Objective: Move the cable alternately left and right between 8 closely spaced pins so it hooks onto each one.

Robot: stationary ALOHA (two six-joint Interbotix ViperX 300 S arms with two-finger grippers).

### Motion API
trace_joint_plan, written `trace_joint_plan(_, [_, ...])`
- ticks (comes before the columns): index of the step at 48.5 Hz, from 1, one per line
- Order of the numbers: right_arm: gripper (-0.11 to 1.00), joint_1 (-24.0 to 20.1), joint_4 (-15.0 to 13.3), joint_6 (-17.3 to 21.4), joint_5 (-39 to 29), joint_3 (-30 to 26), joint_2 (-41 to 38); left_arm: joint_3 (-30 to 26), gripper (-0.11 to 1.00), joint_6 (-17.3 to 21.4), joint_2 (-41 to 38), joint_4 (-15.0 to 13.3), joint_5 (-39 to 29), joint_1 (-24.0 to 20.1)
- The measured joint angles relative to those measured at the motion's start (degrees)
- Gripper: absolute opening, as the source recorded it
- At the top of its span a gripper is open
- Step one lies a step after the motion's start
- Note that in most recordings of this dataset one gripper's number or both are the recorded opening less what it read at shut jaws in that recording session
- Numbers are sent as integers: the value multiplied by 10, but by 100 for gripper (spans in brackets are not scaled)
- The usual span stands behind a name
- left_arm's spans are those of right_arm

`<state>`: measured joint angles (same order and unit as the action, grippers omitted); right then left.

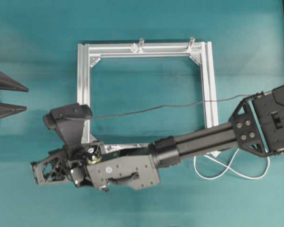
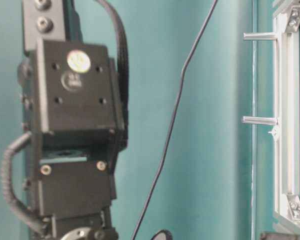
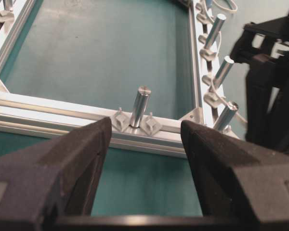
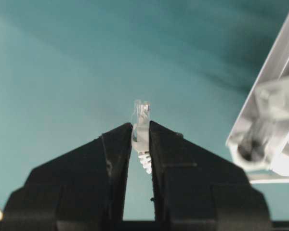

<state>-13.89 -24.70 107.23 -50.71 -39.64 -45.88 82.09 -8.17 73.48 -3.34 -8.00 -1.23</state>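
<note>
Teal tabletop [image 1: 38, 28] fills the background, and a square silver frame [image 1: 84, 71] lies flat on it near the middle of the overhead view. Two slim silver posts [image 1: 141, 43] stand on the frame's far rail, with a small pale stud beside one of them. In the left wrist view, pins [image 3: 151, 124] sit either side of a post on the nearest rail, and more pins and posts run along the rail at the right.

The right arm [image 1: 199, 142] reaches across the frame's near rail, covering it, and ends at the frame's near left corner. The right gripper [image 4: 140, 137] has its fingers clamped on the cable's small pale plug [image 4: 141, 118], which sticks out past the fingertips just beside a frame corner. The white cable [image 1: 227, 171] lies in loose loops on the table near the frame's near right corner, partly under the arm.

The left gripper [image 3: 144, 132] rests well to the left of the frame, its fingers wide apart and holding nothing, pointed at the frame's left rail.
</note>
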Motion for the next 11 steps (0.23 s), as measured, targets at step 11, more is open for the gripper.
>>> trace_joint_plan(11, [14,20,-1,-7,1,0,0,-1,63,0,0,0,0,1])
